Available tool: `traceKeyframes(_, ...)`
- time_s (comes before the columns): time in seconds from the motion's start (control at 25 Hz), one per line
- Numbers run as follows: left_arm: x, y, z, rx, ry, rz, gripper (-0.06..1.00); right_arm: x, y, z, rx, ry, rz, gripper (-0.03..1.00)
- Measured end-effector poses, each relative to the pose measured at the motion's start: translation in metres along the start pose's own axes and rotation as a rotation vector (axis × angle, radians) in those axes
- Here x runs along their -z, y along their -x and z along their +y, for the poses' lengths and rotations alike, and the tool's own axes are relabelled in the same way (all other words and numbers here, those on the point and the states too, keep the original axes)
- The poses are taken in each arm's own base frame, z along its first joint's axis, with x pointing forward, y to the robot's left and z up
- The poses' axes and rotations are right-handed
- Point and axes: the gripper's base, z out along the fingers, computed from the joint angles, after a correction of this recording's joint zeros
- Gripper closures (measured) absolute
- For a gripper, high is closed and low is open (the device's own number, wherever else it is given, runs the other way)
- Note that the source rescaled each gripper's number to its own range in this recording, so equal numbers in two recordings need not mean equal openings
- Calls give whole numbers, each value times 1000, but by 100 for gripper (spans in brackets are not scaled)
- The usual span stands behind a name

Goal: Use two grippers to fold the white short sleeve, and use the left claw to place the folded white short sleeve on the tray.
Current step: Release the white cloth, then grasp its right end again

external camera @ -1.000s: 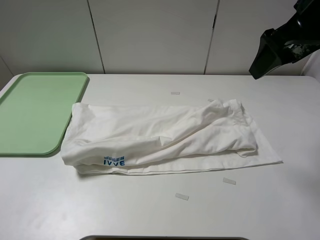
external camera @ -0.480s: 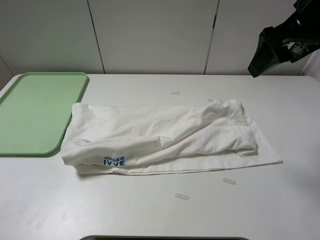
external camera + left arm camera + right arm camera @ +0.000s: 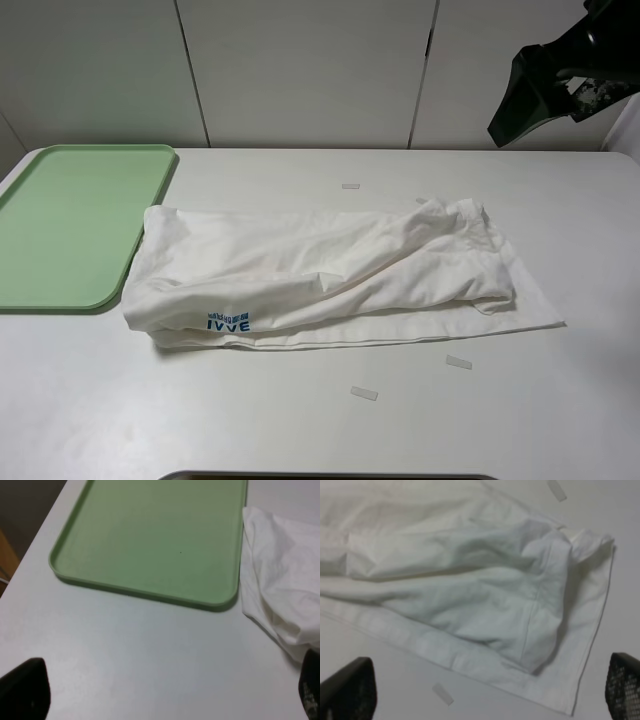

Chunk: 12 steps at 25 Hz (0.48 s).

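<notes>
Nearest, two small paper scraps [image 3: 364, 393] lie on the white worktop [image 3: 120, 420], just clear of the shirt's hem. The left hand [image 3: 167, 687] hangs over bare worktop near the tray's corner, prongs spread wide with nothing between them. The white short sleeve [image 3: 330, 275] lies mid-worktop as a long crumpled band. Its blue logo [image 3: 229, 322] is at the near left end, and that end is just beside the rim of the tray [image 3: 60, 230], perhaps touching. Judged: folded lengthwise only, crosswise fold not yet done. The tray sits on the left, on the side of the hand that must load it. The right hand [image 3: 482, 692] hovers high over the shirt's right end, prongs wide and empty, probably placed to drop onto that hem corner. Farthest, a third scrap [image 3: 350, 186] and the panelled wall [image 3: 300, 70].
</notes>
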Motion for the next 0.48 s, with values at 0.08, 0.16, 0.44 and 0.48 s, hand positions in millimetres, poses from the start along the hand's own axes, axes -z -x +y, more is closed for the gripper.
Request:
traceKeyframes(0.08,0,0,0,0,0,0,-5,0,2,0,-1,-4,-18,-3)
traceKeyframes(0.16,0,0,0,0,0,0,-5,0,2,-1,0,-8,-26,-3)
traceKeyframes(0.44,0,0,0,0,0,0,-5,-34,12,-14,-42,-81,21,-3)
traceKeyframes(0.48,0,0,0,0,0,0,-5,-47,15,-18,-44,-101,31,-3)
